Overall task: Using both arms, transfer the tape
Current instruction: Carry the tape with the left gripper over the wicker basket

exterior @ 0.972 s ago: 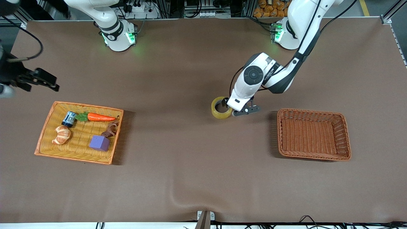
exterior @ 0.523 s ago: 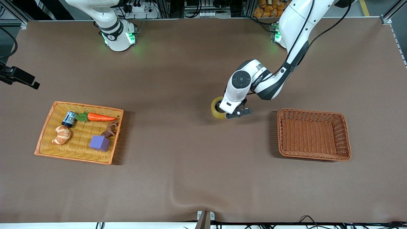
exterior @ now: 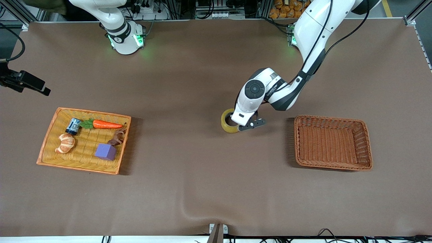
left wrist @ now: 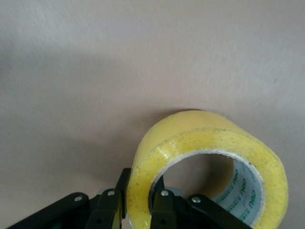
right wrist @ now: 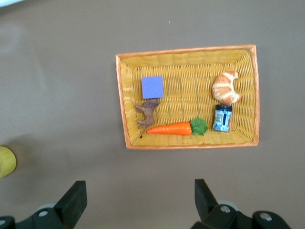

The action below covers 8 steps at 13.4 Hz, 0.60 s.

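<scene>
1. Front view: the left gripper (exterior: 240,125) was clamped on the wall of the tape roll (exterior: 226,123), one finger inside the hole and one outside. The roll sat near the middle of the brown table (exterior: 216,189), between the yellow wicker tray (exterior: 50,126) and the empty brown wicker basket (exterior: 333,142), closer to the basket. Whether it rested on the table or was lifted could not be told. No writing was legible here.
2. Front view, compared with a second ago: the left gripper had gone from open beside the roll to shut on it, and the roll had shifted slightly toward the front camera and the right arm's end. The right gripper (exterior: 32,86) hung near the table's edge at the right arm's end and had moved slightly; the tray's contents had not changed.
3. Left wrist view: the gripper fingers (left wrist: 164,210) pinched the yellow wall of the tape (left wrist: 209,143). Green print ran along the grey inner core (left wrist: 238,188), too distorted to read with certainty.
4. Right wrist view: the right gripper's fingers (right wrist: 71,200) stood wide apart, holding nothing, over bare table beside the tray (right wrist: 190,145). The tray held a purple block (right wrist: 152,87), a brown animal figure (right wrist: 148,110), a toy carrot (right wrist: 174,128), a croissant (right wrist: 227,88) and a small blue can (right wrist: 222,117) whose label was unreadable. A yellow sliver of the tape (right wrist: 6,161) showed at the frame's edge.
</scene>
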### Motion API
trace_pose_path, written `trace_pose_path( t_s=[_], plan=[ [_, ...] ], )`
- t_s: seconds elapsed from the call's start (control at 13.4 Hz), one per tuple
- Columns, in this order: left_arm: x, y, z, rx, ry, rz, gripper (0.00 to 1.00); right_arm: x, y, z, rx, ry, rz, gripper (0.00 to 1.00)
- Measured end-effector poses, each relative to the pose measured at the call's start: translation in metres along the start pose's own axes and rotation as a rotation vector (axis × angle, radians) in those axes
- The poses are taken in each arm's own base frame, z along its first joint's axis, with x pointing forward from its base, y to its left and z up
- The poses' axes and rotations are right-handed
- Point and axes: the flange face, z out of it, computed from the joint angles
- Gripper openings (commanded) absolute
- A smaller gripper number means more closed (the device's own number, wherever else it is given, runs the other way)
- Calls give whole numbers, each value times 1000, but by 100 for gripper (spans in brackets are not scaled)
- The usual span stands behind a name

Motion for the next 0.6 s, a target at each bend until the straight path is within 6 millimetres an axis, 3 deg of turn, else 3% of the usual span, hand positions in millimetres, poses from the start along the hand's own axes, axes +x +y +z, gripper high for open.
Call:
trace_pose_path(
  t_s=[0.15,0.3,0.45,0.6],
  plan=[
    [23,-7,-38,-16,41,-33,0,1,-1,0,-12,9,-5,100],
    [52,-24,-89,-52,101,-82,0,0,-12,-1,-38,15,-28,100],
    [76,-46,-131,-74,151,-111,0,-1,-19,0,-50,15,-44,100],
    [105,-79,-155,-66,180,-96,0,-1,-17,0,-55,16,-43,100]
  ],
)
